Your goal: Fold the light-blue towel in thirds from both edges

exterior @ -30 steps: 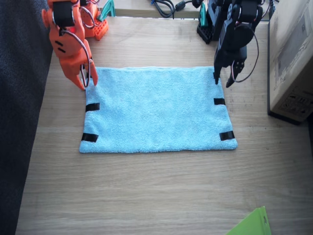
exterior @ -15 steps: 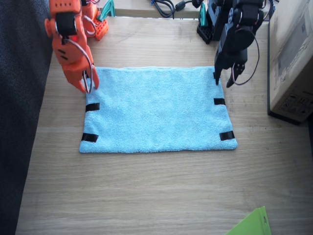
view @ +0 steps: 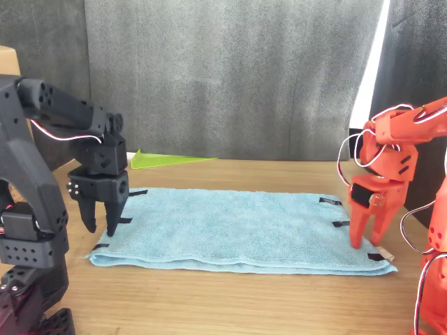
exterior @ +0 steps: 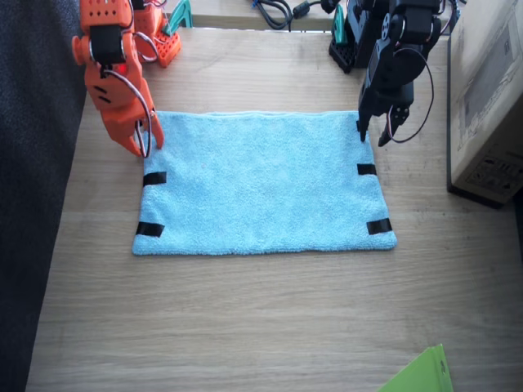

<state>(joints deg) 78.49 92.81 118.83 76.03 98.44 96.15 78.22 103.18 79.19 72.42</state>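
The light-blue towel is lying flat, spread across the middle of the table, already doubled over. Both arms hang over its far corners: the right gripper and left gripper each have fingers parted and are holding nothing. Can't quite tell if the tips touch the cloth. I'd drop each straight onto its edge's tape strip and pinch only the top layer before lifting.

A robotics lab bench: wooden table, dark backdrop (cables behind).
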